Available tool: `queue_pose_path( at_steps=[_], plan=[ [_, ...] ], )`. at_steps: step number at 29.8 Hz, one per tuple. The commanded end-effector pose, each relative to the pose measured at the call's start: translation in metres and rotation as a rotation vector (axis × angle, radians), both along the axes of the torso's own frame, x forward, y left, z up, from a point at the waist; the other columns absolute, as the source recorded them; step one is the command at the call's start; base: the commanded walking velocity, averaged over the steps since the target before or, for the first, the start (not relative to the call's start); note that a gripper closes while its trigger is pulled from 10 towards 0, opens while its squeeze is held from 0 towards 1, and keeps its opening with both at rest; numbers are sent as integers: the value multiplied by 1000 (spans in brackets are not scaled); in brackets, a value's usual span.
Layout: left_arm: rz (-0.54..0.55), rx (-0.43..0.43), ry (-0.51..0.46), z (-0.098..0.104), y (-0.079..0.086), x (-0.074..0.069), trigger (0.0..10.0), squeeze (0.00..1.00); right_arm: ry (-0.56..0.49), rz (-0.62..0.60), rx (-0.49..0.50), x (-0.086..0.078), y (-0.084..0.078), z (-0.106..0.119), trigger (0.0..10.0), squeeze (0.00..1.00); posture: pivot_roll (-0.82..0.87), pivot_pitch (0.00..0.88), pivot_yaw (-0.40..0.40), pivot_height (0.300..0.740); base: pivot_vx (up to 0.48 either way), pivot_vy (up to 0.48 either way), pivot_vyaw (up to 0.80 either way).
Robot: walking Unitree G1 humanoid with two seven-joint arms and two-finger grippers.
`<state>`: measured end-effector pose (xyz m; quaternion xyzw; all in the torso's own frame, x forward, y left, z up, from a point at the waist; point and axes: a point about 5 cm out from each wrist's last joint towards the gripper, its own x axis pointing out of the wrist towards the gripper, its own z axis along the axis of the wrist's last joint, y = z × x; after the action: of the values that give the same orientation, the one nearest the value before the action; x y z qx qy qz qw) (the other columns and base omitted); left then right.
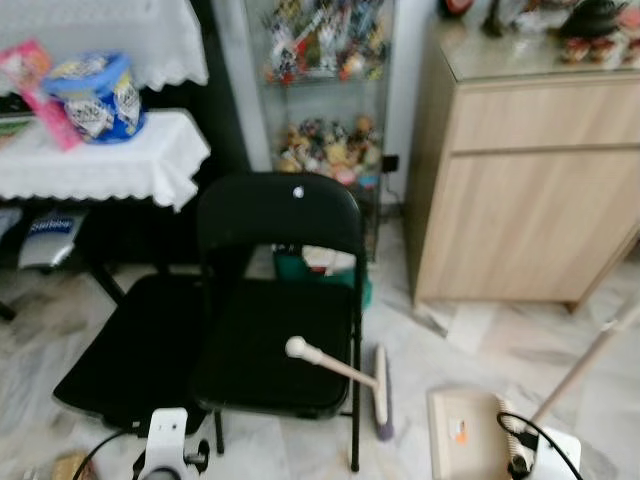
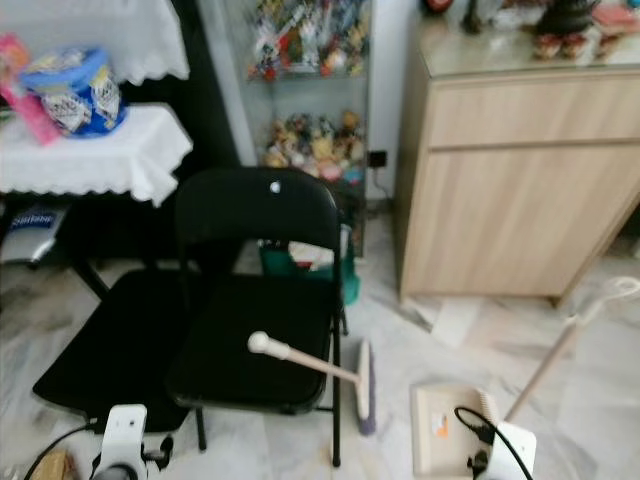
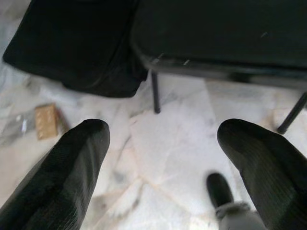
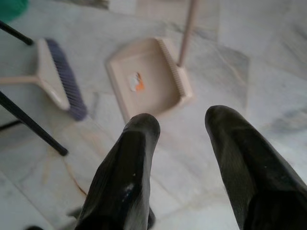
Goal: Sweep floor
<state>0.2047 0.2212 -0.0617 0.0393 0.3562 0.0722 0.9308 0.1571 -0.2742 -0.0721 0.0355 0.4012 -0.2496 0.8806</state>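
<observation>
Broom [image 1: 378, 395] — beige, purple bristles, beside dustpan [image 4: 148, 79] | both end effectors spread — empty

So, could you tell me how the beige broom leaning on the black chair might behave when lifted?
The beige broom with purple bristles looks stiff and probably light: slim handle, small head. Its handle rests on the black folding chair, so it may slide off if nudged. The round knob might help a pincer hold.
</observation>
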Motion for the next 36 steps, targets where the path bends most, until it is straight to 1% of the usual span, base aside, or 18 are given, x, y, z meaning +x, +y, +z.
queue_pose_path(
  at_steps=[1, 5, 11, 14, 16, 19, 20, 29, 35, 36],
  plan=[
    [-17, 13, 8, -1, 0, -2, 10000, 0, -9, -9, 1, 2, 0, 1, 10000, 0, -224, 0, 103, 740, 0, -360, 0],
    [-9, 6, 8, -1, 0, -2, 10000, 0, -8, -6, -2, 1, -1, 1, 10000, 0, -226, 0, 102, 740, 0, -338, 0],
    [-20, 15, 13, -2, -1, -3, 10000, 0, -7, -5, -4, 1, -2, 1, 10000, 0, -226, 0, 99, 740, 0, 0, 0],
    [-24, 19, 16, -2, -1, -3, 10000, 0, -7, -13, 5, 0, -2, 1, 10000, 0, -228, 0, 98, 740, 0, -480, 0],
    [-18, 12, 13, -2, -1, -3, 10000, 0, -13, -24, 19, 0, -2, 1, 10000, 0, -227, 0, 97, 740, 0, -480, -800],
    [-18, 11, 14, -2, -2, -3, 10000, 0, -12, -15, 12, 1, -2, 1, 10000, 0, -229, 0, 96, 740, 0, -480, -800],
    [-16, 10, 14, -2, -2, -3, 10000, 0, -15, -5, 3, 2, -3, 2, 10000, 0, -230, 0, 95, 740, 0, -480, 0],
    [0, 8, 14, -2, -1, -2, 10000, 0, -14, 1, 2, 3, -3, 2, 10000, 0, -231, 0, 93, 740, 0, 0, 0],
    [42, -1, 13, -2, 3, -5, 10000, 0, -13, 3, 3, 2, -2, 2, 10000, 0, -233, 0, 95, 740, 0, 0, 0],
    [66, -9, 0, -1, 6, -4, 10000, 0, -12, 2, 3, 2, -2, 2, 10000, 0, -233, 0, 96, 740, 0, 0, 0]
  ],
)
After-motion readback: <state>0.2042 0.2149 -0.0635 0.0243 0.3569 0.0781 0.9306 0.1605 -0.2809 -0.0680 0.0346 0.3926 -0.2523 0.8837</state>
